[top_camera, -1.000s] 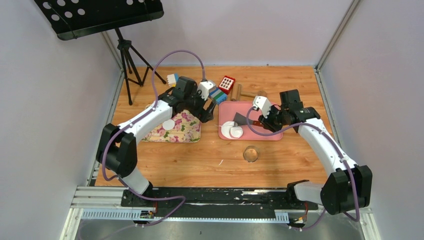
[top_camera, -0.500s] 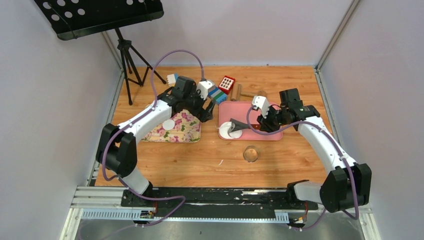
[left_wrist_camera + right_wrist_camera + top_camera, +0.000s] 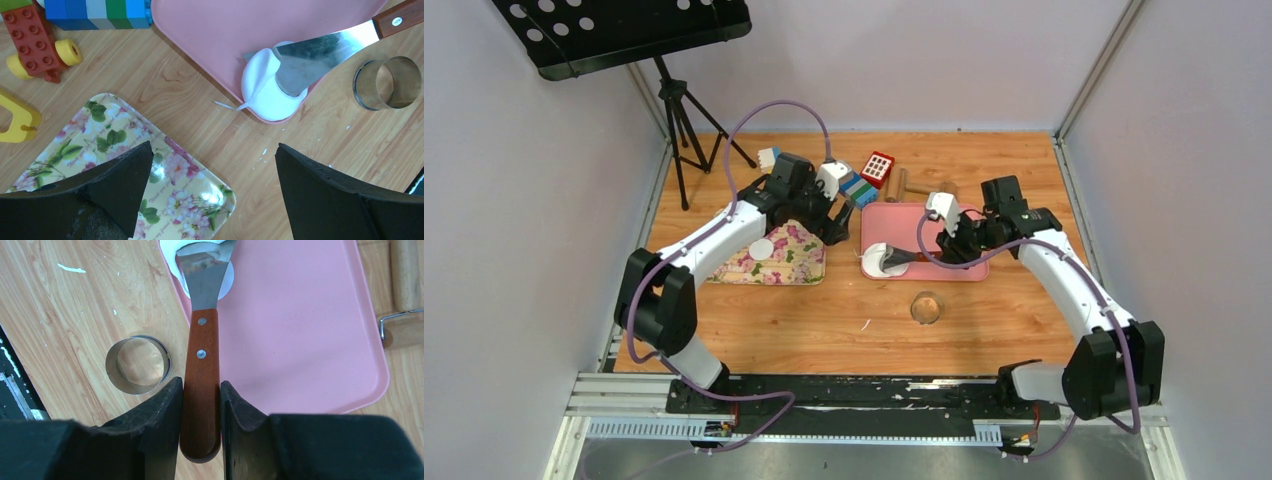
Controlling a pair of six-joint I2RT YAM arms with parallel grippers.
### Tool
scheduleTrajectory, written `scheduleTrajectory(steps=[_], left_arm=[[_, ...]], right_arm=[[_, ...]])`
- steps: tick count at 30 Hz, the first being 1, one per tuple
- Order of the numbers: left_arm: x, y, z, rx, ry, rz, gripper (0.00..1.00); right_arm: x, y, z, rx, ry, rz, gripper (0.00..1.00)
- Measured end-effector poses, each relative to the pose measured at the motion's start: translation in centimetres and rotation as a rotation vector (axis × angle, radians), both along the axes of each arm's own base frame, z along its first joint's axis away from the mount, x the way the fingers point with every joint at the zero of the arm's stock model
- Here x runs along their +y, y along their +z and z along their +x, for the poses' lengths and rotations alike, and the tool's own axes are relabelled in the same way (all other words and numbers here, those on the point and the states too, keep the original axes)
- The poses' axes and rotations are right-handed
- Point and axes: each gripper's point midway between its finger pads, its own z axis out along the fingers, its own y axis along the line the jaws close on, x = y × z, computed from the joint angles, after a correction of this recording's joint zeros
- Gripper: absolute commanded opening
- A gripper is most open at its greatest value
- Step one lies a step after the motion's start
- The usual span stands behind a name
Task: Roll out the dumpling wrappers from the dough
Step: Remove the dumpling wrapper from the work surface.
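My right gripper (image 3: 201, 384) (image 3: 946, 246) is shut on the wooden handle of a metal spatula (image 3: 201, 355). Its blade (image 3: 312, 55) reaches the white dough (image 3: 270, 97) (image 3: 882, 262) at the near-left corner of the pink tray (image 3: 944, 225): a round disc with one flap curled up beside the blade. Whether the tip is under or over the disc I cannot tell. One round dumpling wrapper (image 3: 761, 248) lies on the floral tray (image 3: 789, 255). My left gripper (image 3: 212, 147) (image 3: 826, 220) hangs open and holds nothing above that tray's right corner.
A small metal ring (image 3: 926, 307) (image 3: 138, 364) stands on the wood in front of the pink tray. A wooden rolling pin (image 3: 405, 275) lies behind that tray. Toy bricks (image 3: 97, 12) and a red toy (image 3: 878, 168) sit at the back. A tripod (image 3: 679, 110) stands far left.
My right gripper has moved the spatula only a little, and the blade is still at the white dough at the tray's corner. The left arm has barely moved.
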Motion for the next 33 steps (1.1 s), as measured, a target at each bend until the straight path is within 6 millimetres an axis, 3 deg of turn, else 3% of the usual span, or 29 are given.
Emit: scheduleTrajectory(steps=[13, 22, 33], left_arm=[[0.1, 0.0, -0.1, 0.0, 0.001, 0.0, 1.0], [0.1, 0.0, -0.1, 0.0, 0.001, -0.001, 1.0], [0.1, 0.0, -0.1, 0.0, 0.002, 0.0, 1.0]], right_arm=[[0.1, -3.4, 0.0, 0.154, 0.05, 0.065, 0.0], [0.6, -2.4, 0.7, 0.246, 0.068, 0.184, 0.0], [-0.2, -3.4, 1.3, 0.382, 0.057, 0.315, 0.0]])
